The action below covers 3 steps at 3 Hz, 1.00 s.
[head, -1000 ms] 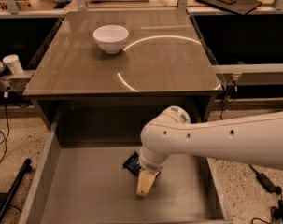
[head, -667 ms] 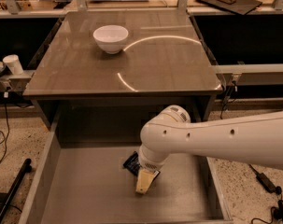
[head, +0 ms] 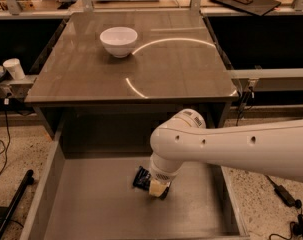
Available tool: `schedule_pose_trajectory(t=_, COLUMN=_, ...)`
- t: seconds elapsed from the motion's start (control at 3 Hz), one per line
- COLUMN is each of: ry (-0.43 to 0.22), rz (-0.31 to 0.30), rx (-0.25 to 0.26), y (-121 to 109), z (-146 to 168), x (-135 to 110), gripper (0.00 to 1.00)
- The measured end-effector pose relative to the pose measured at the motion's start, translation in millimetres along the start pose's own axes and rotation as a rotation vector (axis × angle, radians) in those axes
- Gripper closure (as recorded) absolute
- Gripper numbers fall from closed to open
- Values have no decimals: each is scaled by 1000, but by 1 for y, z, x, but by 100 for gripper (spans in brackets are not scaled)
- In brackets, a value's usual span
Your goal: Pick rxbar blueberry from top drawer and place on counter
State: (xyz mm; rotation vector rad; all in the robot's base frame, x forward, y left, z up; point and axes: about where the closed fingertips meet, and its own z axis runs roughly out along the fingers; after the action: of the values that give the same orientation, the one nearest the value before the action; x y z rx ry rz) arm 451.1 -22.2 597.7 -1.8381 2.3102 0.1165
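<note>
The top drawer is pulled open below the counter. The rxbar blueberry, a dark wrapper, lies flat on the drawer's grey bottom near the middle. My gripper hangs from the white arm, reaching in from the right. It is down inside the drawer, right at the bar's right end and covering part of it. The wrist hides how the gripper meets the bar.
A white bowl stands on the counter at the back left. A white paper cup sits on a ledge to the left. The drawer's side walls flank the arm. Cables lie on the speckled floor at right.
The gripper's pale tip has drawn in closer to the bar and now overlaps its right end. The bar and the arm have barely shifted.
</note>
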Motion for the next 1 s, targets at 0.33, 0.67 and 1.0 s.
schedule_pose_trajectory(t=0.33, ry=-9, rz=8, rx=17, y=-10, z=1, x=1, gripper=100)
schedule_pose_trajectory(t=0.67, ry=-7, rz=10, rx=23, y=-11, z=-10, x=1, gripper=100)
schedule_pose_trajectory(t=1.0, ry=-3, rz=5, rx=40, y=-15, z=-27, x=-1, gripper=100)
